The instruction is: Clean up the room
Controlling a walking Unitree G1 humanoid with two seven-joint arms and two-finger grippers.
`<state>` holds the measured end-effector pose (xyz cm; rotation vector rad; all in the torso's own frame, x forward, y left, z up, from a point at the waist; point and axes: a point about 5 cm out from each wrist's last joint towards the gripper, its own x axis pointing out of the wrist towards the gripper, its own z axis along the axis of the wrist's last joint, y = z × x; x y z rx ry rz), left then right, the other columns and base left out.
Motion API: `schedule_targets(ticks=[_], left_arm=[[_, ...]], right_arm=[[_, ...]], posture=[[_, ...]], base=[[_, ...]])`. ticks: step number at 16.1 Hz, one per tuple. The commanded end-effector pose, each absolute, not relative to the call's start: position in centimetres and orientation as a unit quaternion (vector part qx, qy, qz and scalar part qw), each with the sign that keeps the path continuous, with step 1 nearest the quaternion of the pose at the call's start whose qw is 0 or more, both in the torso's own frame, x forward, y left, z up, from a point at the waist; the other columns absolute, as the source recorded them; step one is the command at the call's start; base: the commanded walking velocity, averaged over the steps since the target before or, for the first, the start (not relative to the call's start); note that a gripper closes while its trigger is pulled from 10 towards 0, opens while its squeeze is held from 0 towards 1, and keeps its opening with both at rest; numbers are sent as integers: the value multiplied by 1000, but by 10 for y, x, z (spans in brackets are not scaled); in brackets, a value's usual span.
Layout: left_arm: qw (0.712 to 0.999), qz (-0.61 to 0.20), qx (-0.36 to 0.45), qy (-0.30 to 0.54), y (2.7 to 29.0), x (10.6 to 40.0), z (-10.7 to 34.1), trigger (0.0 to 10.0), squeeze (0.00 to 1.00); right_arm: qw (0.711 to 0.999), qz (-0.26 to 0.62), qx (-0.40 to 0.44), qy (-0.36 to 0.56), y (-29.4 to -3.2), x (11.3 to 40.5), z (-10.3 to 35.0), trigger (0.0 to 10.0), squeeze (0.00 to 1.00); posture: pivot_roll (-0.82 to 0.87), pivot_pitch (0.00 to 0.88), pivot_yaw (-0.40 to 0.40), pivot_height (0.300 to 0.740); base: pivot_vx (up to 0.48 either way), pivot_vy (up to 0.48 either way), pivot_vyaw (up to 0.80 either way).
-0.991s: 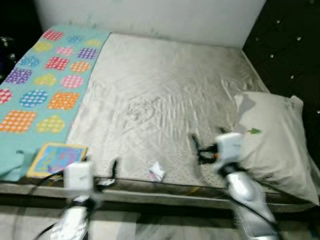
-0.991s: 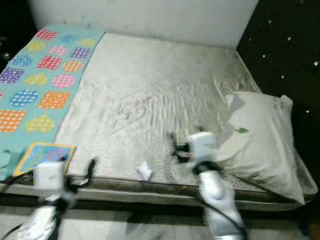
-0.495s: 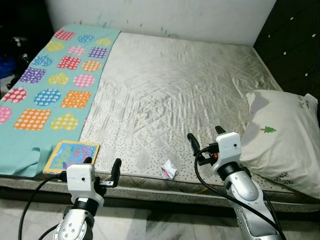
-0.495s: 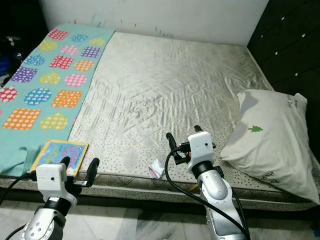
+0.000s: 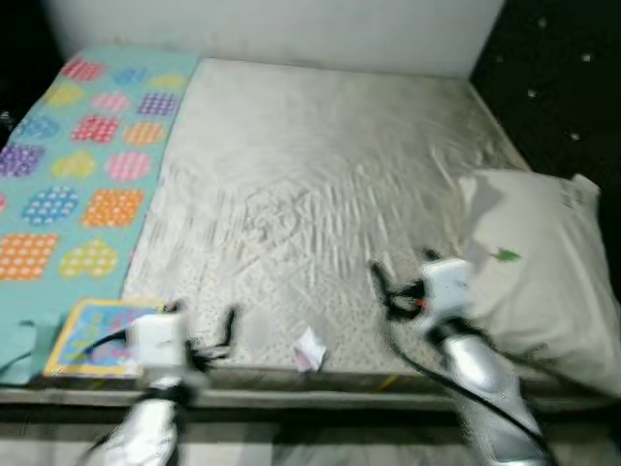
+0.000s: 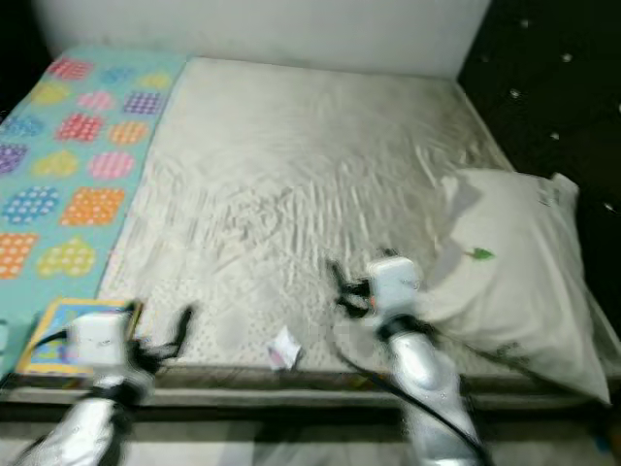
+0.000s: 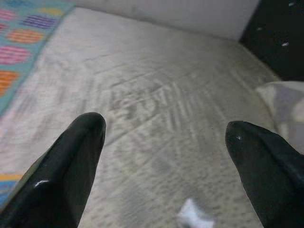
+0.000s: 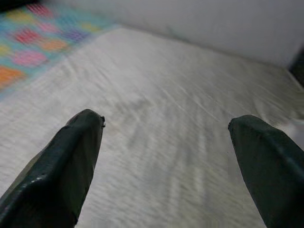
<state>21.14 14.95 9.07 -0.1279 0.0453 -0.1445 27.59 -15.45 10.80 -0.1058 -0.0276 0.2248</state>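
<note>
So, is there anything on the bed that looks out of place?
Yes. A small crumpled scrap of paper lies loose on the mattress near its front edge, between the two arms. A picture book sits at the front left corner, on the patterned blanket.

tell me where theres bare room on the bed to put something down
The widest free patch is the grey mattress between the patterned blanket and the pillow, up to the wall. The near edge is crowded: book, crumpled paper, and left gripper and right gripper, both open.
</note>
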Motion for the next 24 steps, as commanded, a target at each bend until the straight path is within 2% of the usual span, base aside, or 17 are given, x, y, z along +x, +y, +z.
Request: schedule_targets(ticks=[1,3,12,14,24], left_arm=[[996,-62,-56,32,158,207,88,10000,0],[996,-63,-54,33,159,207,88,10000,0],[996,-51,-48,46,160,208,85,10000,0],[996,-50,-51,48,159,208,84,10000,0],[996,-50,-54,50,160,209,84,10000,0]], right_arm=[[991,123,-46,-25,-146,277,113,10000,0],[991,122,-47,-24,-145,277,113,10000,0],[992,119,-48,-22,-147,277,111,10000,0],[991,120,-47,-22,-147,278,112,10000,0],[991,124,-50,-22,-146,277,111,10000,0]], posture=[[-33,131,-96,740],[-32,132,-94,740],[-33,136,-96,740],[-34,136,-97,740],[-32,130,-95,740]], base=[[352,0,0],[341,0,0],[0,0,0],[0,0,-641],[0,441,-54]])
